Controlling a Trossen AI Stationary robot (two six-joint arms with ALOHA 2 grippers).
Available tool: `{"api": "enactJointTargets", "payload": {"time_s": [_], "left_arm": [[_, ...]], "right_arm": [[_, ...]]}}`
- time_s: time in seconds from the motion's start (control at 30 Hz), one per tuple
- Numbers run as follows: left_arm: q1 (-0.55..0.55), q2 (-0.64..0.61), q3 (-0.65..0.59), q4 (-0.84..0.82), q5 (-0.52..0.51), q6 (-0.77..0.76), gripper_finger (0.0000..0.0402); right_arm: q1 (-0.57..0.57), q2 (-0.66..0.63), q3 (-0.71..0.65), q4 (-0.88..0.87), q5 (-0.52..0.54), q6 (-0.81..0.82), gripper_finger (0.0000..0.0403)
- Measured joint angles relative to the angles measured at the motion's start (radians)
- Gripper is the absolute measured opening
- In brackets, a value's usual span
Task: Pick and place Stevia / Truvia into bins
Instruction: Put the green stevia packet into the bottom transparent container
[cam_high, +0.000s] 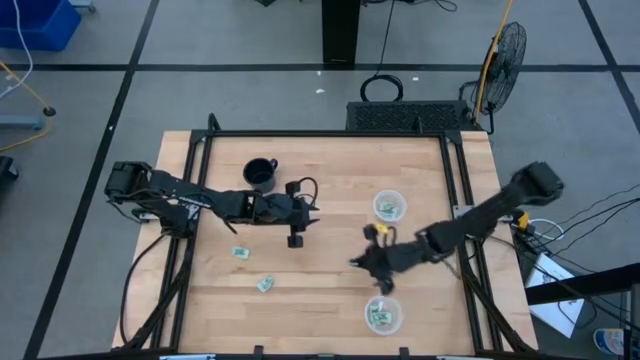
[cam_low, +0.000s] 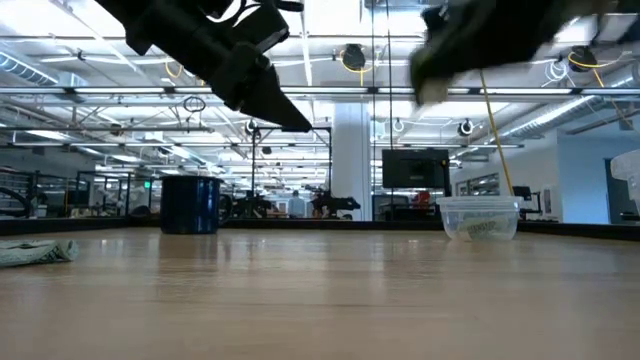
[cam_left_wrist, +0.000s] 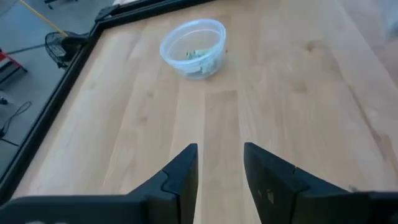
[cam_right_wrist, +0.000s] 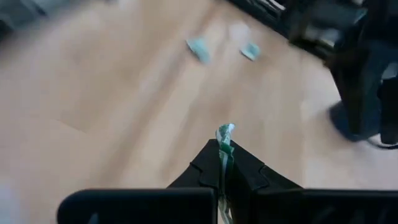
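- Pale wood made up the table (cam_high: 330, 200), the largest thing in view, and everything below is placed against the black mug (cam_high: 259, 174) near its far left.
- The left arm hung just right of the mug; its gripper (cam_left_wrist: 219, 168) was released, fingers parted around nothing, pointing across bare boards at the far cup (cam_left_wrist: 192, 48).
- The right arm reached in well to the right of the mug and nearer the front; its gripper (cam_right_wrist: 224, 163) was clenched on one green-and-white packet (cam_right_wrist: 224, 138), pinched edge-on.
- Two clear cups stood well right of the mug: one far (cam_high: 389, 207), one near the front edge (cam_high: 383, 315), both with packets inside.
- Two loose packets (cam_high: 240, 253) (cam_high: 264, 285) lay in front of the mug.
- Risk, as I judged it: the thin pinch could slip, or a release off-centre could drop the packet beside the front cup's rim.
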Motion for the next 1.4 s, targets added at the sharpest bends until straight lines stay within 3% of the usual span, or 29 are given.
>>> {"api": "enactJointTargets", "payload": {"time_s": [0.07, 0.13, 0.2, 0.67, 0.8, 1.07, 1.4], "left_arm": [[0.002, 0.0, 0.0, -0.017, -0.003, -0.011, 0.0133], [0.0, 0.0, 0.0, -0.03, -0.007, -0.027, 0.0132], [0.0, 0.0, 0.0, -0.052, -0.008, -0.039, 0.0132], [0.0, 0.0, 0.0, -0.08, -0.008, -0.116, 0.0131], [0.0, 0.0, 0.0, -0.067, -0.009, -0.072, 0.0131], [0.016, 0.0, 0.0, -0.055, -0.009, 0.002, 0.0131], [0.075, 0.0, 0.0, -0.051, -0.009, 0.0, 0.0131]], "right_arm": [[0.062, -0.049, 0.048, -0.077, -0.045, 0.129, 0.0001], [0.118, -0.084, 0.063, -0.069, -0.116, 0.252, 0.0001], [0.163, -0.091, 0.063, -0.049, -0.121, 0.362, 0.0001], [0.302, 0.116, 0.061, -0.093, -0.09, 0.955, 0.0002], [0.314, 0.116, 0.061, -0.102, -0.04, 1.031, 0.0003], [0.32, 0.118, 0.061, -0.198, -0.043, 1.152, 0.0007], [0.324, 0.129, 0.061, -0.216, -0.044, 1.156, 0.0055]]}}
